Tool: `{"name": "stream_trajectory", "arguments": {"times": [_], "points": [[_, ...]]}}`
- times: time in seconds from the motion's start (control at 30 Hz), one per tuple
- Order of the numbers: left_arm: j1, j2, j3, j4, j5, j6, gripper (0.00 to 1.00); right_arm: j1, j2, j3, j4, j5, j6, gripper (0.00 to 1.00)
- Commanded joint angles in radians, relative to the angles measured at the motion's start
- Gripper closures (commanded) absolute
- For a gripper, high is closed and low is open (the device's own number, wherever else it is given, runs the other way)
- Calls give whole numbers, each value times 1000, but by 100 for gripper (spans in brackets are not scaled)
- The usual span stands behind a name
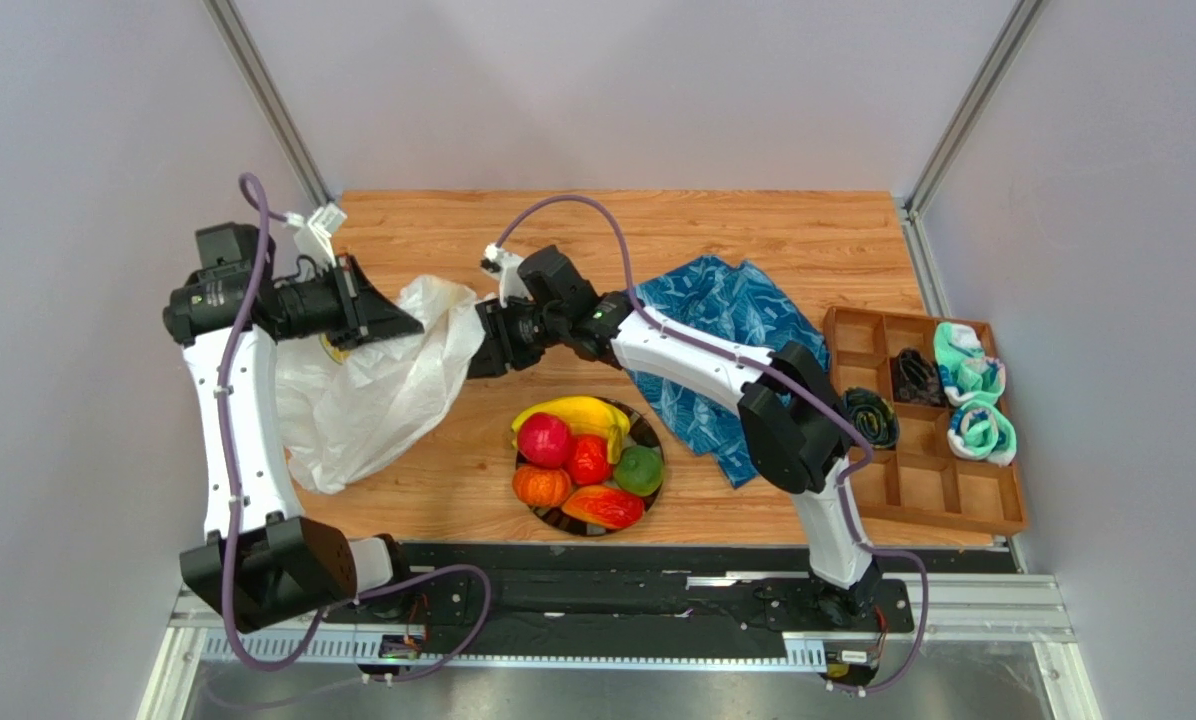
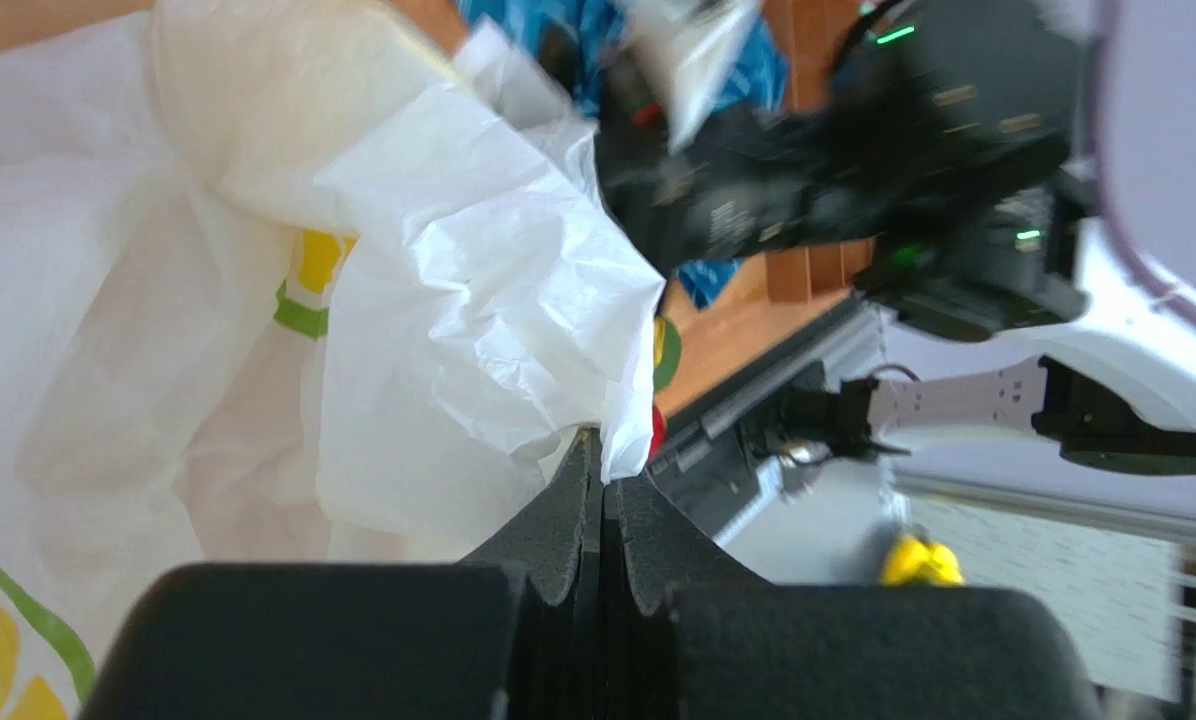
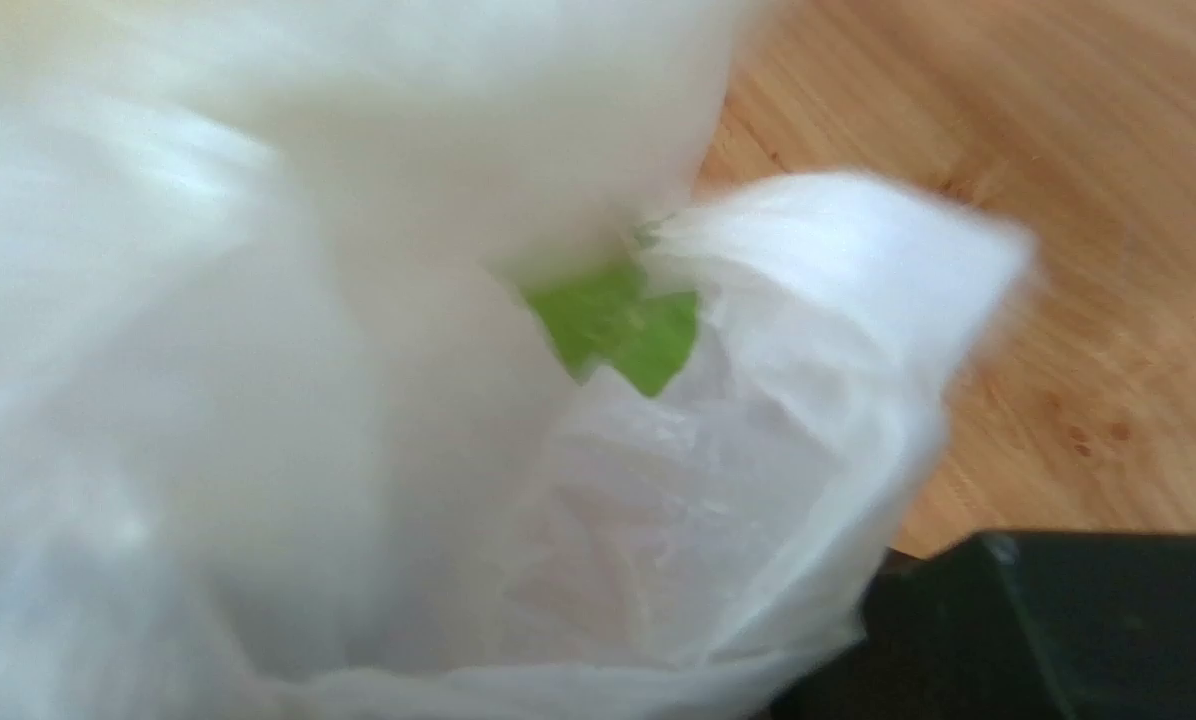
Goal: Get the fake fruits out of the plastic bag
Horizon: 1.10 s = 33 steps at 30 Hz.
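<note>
Six fake fruits (image 1: 586,459) are sitting heaped on the plate (image 1: 654,441) while both arms are tending the plastic bag (image 1: 371,393).
The left gripper (image 2: 603,450) is pinching a crumpled fold of the bag's edge, jaws clenched tight. The right gripper (image 1: 487,342) is meeting the opposite edge, though I cannot tell whether it is gripping. The bag is hanging from the left gripper just left of the plate, looking light, limp and slippery, so a bunched edge or handle is probably offering the surest hold.
</note>
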Motion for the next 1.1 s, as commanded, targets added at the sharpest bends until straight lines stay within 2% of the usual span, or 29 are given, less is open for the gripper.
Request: {"name": "stream_trajectory", "arguments": {"times": [0.0, 0.1, 0.2, 0.3, 0.4, 0.47, 0.5, 0.6, 0.73, 0.8, 0.93, 1.0, 1.07], "points": [[4, 113, -155, 47, -53, -32, 100, -4, -31, 25, -9, -54, -19, 53], [20, 215, -114, 62, 45, -66, 100, 0, -47, -4, 14, -55, -9, 53], [20, 292, 24, 23, 100, -71, 100, -2, -60, -12, 19, -63, -20, 53], [21, 353, 110, 38, 98, -85, 100, -2, -58, -14, 28, -52, -22, 53], [21, 418, 81, 87, 92, -144, 100, 4, -55, -14, 25, -43, -38, 53], [23, 474, 55, 114, 72, -160, 93, 7, -58, -18, 29, -56, -45, 54], [21, 488, 32, 125, 18, -164, 86, 12, -61, -21, 43, -72, -43, 54], [23, 553, 29, 134, 19, -169, 85, 21, -64, -26, 85, -141, -55, 57], [21, 631, 81, 134, 56, -195, 90, 46, -46, 22, 31, -113, -133, 60], [21, 647, 102, 134, 65, -206, 100, 46, -44, 61, -4, -95, -146, 65], [21, 647, 52, 157, 91, -264, 100, 46, -118, 66, -24, -57, -265, 62], [23, 637, -35, 238, 162, -328, 100, 50, -142, 74, -30, -105, -331, 61], [20, 608, -112, 393, 229, -492, 100, 67, -149, 86, -72, -123, -402, 61]]}}
